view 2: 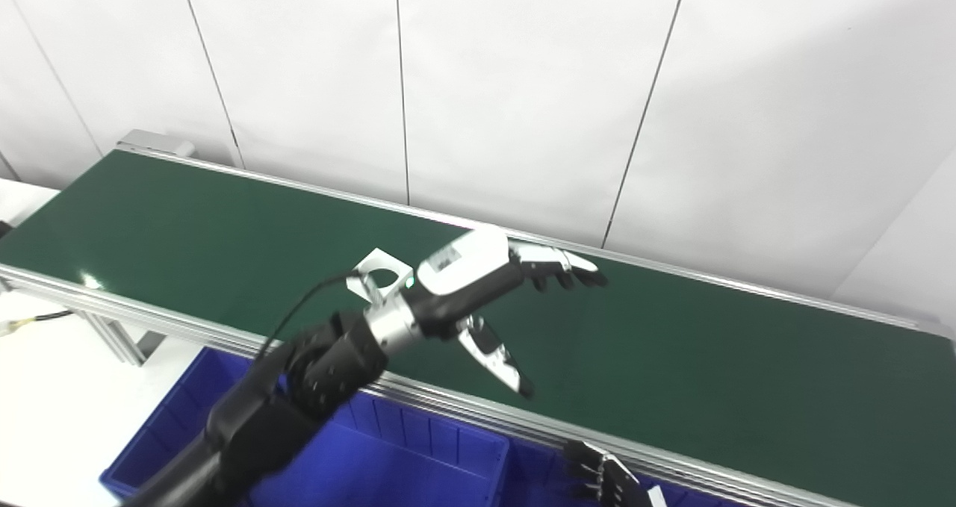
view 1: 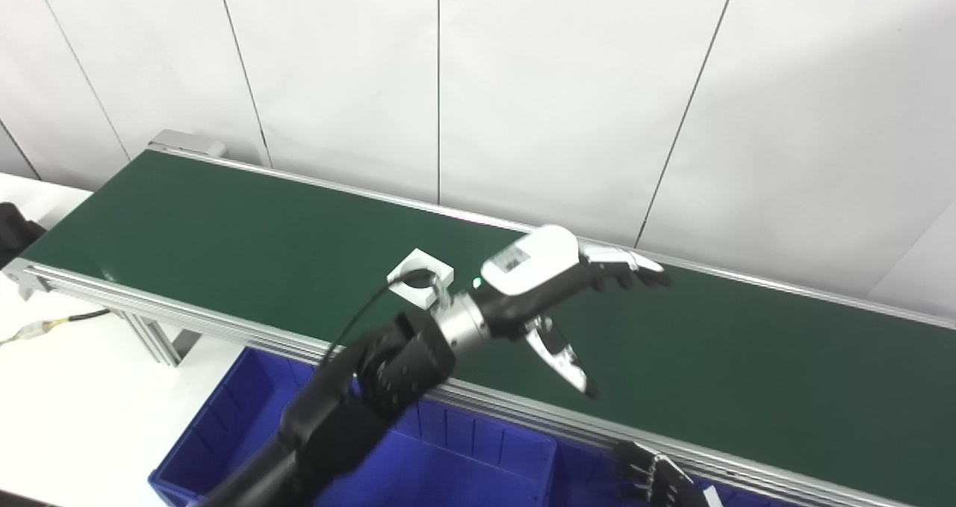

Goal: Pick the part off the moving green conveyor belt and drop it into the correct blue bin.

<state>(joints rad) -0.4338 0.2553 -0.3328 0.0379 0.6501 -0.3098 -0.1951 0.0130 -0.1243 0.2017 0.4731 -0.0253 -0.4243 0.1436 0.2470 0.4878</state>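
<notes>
**One part on the belt, one open hand poised past it**

One long green conveyor belt (view 1: 224, 231) fills the scene, running from ten o'clock down to four o'clock, so anything riding it passes within reach of the arms at its near rail. Below that rail, at six to seven o'clock, sits the blue bin (view 1: 448, 477), set tight under the belt's edge, presumably so a lifted part needs only a short carry before release. A white worktop (view 1: 75, 417) shows at eight o'clock.

The left robot hand (view 1: 556, 290) hangs over the belt near centre, fingers spread forward and thumb angled down toward five o'clock: wide and holding nothing. It looks set as a waiting cradle for a pinch from above.

The right robot hand (view 1: 657, 481) shows only as dark fingertips at the bottom edge, near five o'clock; whether it is spread or closed cannot be told. It seems to be idling while the left works.

The part (view 1: 420, 277), a small white square block with a round hole, lies flat on the belt just at eleven o'clock of the left wrist, partly behind it and ungrasped.
</notes>
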